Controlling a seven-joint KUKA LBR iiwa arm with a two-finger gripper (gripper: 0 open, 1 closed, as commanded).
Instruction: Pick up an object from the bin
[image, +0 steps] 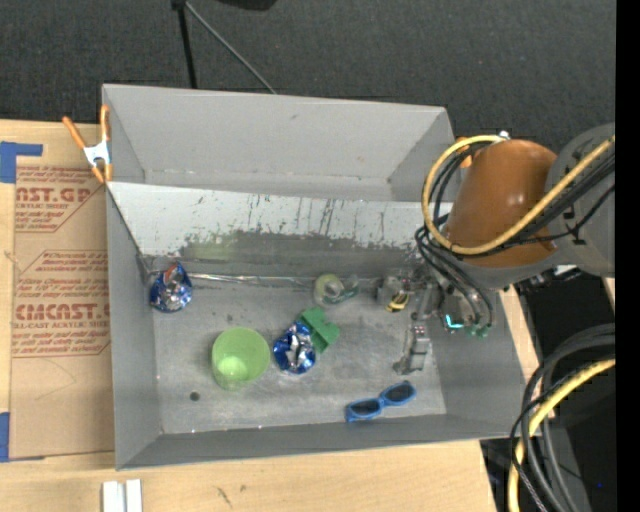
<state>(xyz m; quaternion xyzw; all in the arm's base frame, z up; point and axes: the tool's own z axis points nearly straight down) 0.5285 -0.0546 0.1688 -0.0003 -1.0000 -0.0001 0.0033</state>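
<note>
The claw (413, 350), its spread untellable, hung near small blue plastic sunglasses (380, 403), probably light, stiff and slippery; best gripped at the bridge.

Green cup (238, 357) — blue foil ball (169, 290), side by side.

Pincer (413, 352): we see it at the bin's (300, 140) right end.
Sunglasses (381, 403): just before the pincer, slightly to its left.
Block (321, 328): left of the pincer, just beside a ball (294, 349).
Cup (239, 358): farther left, beyond that ball.
Ring (331, 290): behind the pincer, to its left.
Corner ball (170, 290): we find it farthest left.
</note>
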